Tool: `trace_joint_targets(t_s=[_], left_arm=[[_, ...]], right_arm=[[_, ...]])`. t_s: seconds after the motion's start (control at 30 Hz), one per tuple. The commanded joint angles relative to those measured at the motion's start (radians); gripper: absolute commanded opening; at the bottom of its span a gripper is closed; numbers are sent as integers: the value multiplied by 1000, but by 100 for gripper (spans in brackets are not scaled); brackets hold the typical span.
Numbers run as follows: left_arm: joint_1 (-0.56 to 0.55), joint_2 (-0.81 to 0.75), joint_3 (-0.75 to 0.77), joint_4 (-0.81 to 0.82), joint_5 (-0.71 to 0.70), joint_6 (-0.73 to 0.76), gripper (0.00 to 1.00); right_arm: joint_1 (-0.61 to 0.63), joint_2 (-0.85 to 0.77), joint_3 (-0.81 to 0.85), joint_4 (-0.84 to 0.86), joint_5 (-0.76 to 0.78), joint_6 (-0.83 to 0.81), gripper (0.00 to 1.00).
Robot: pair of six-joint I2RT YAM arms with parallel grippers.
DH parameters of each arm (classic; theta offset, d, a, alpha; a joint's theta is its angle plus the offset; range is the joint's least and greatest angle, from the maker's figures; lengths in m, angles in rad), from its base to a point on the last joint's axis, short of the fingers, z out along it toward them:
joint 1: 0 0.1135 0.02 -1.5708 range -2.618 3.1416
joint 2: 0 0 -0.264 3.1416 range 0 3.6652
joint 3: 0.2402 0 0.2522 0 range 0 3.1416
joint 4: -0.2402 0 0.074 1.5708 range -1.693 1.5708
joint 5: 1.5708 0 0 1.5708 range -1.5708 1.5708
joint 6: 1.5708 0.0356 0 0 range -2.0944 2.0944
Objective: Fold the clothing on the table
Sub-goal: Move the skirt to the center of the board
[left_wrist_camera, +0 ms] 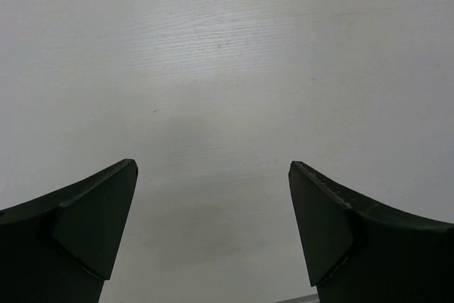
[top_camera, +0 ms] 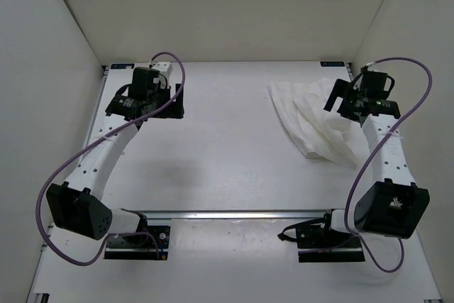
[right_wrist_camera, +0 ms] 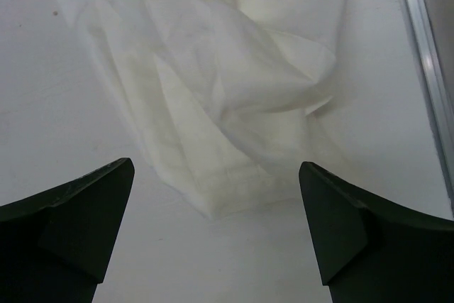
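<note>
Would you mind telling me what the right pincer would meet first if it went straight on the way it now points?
Most likely the clothing: it lies crumpled on the table directly ahead of the open right pincer. How far off it is, I cannot tell.

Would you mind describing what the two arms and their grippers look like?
Both the left arm and right arm have white links, black joint housings and a looping purple cable. The left gripper and right gripper have matte black, wedge-shaped fingers.
</note>
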Motion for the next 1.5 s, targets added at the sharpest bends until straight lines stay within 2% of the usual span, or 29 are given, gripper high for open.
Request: trace_joint_targets(t_s=[0.0,0.13,0.2,0.27,0.37,0.5,0.63,0.7,0.83,0.87,0.9,0.93,0.97,1.0,1.13,1.17,1.2,1.3,1.4,1.47], left_arm=[[-31,-5,-1,76,-8,37,99],[-48,60,15,96,29,11,99],[-27,98,24,108,119,-15,99],[-8,104,35,135,162,-33,99],[29,106,35,168,228,-44,99],[114,104,20,175,322,-61,99],[112,112,29,182,274,-35,99],[98,114,21,195,265,-42,99],[114,114,-22,247,358,-99,99],[108,109,-28,267,362,-105,99],[108,107,-40,277,375,-113,99],[111,94,-45,281,374,-122,99],[108,84,-54,281,385,-128,99],[111,81,-63,293,382,-125,99],[116,63,-63,286,371,-116,99],[118,60,-57,287,374,-118,99],[121,51,-59,289,389,-116,98],[119,31,-66,312,385,-125,99],[122,12,-89,347,397,-170,99],[127,-3,-102,359,391,-179,99]], right_arm=[[-34,-2,37,49,-1,44,99],[21,142,140,-70,159,32,99],[41,187,149,-81,195,27,99],[51,212,117,-37,244,28,99],[27,210,76,61,226,-7,98],[-5,248,80,78,251,-54,97],[21,307,57,71,338,-113,96],[44,324,41,86,329,-129,89],[62,366,-25,153,326,-165,79],[61,376,-32,175,318,-163,71],[59,394,-29,180,291,-171,56],[56,420,-19,180,274,-168,31],[53,422,-18,183,248,-163,19],[42,431,-10,190,228,-166,0],[71,440,88,180,122,-134,0],[87,437,140,174,55,-127,0],[132,433,168,170,-11,-125,0],[321,434,344,150,-73,-85,0],[520,521,703,33,-106,-64,0],[599,573,917,-51,-113,-65,0]])
